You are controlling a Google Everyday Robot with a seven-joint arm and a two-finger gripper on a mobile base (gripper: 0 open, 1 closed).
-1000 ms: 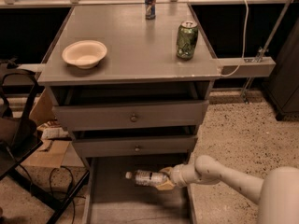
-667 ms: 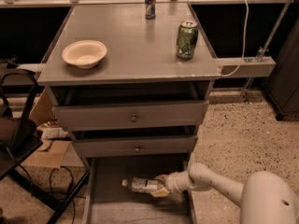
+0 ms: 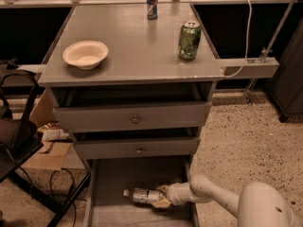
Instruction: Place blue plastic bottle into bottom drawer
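Reaching in low from the right, my hand [image 3: 162, 199] lets go of the base end of the small clear plastic bottle with a white cap [image 3: 142, 195], lying sideways to clear the knobbed drawers [image 3: 135, 119] above, inside the open grey metal bottom drawer [image 3: 113, 179].

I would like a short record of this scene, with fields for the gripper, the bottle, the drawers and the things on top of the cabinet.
gripper: gripper low inside the open drawer, opening around the bottle's base end
bottle: blue plastic bottle lying on its side, white cap toward image left
drawer: bottom drawer pulled out
above: upper drawers, two with knobs, pushed further in
top: cabinet top carries white bowl, green can, blue can
task: bottle inside drawer, being released
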